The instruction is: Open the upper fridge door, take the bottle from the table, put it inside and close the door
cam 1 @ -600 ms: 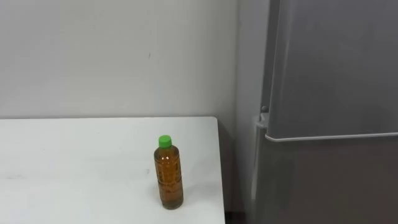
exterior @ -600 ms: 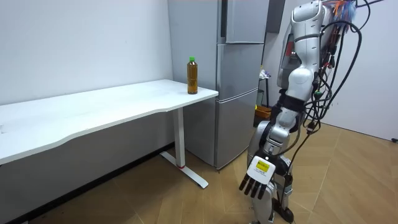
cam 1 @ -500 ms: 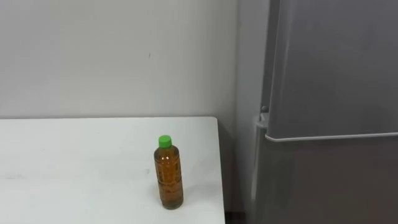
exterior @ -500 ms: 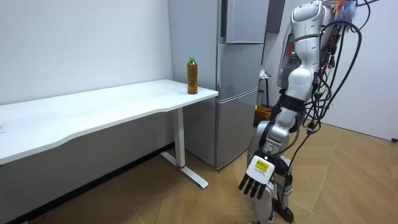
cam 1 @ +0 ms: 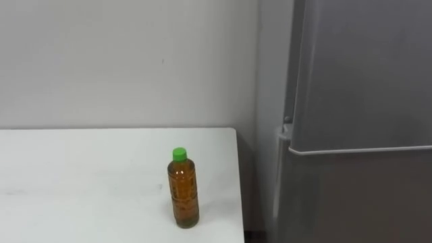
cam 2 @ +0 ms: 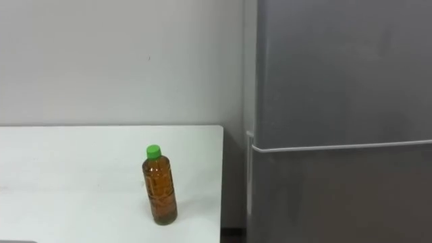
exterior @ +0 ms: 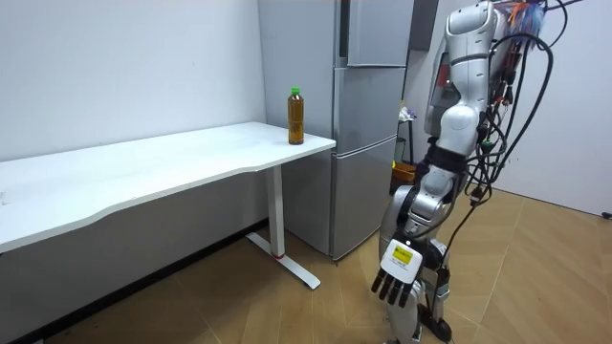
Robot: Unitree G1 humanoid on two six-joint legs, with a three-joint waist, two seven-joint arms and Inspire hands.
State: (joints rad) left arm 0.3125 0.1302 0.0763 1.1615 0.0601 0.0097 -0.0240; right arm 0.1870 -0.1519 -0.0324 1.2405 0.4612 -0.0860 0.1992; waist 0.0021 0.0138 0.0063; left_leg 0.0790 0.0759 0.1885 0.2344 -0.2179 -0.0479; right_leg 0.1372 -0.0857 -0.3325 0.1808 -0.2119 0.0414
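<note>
Standing on one table (cam 1: 81, 172), one bottle (cam 1: 183, 196) beside one fridge (cam 1: 358, 101); left hand (exterior: 400, 265) hangs, fingers relaxed.

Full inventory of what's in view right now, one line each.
bottle: 1, amber with green cap, upright on the table near its fridge end
table: 1, white, along the wall, left of the fridge
fridge: 1, grey, both doors shut, right of the table
wall: 1, pale grey, behind the table
floor: 1, wood, under the robot
left hand: 1, dark fingers, hanging open at the robot's side, holding nothing
</note>
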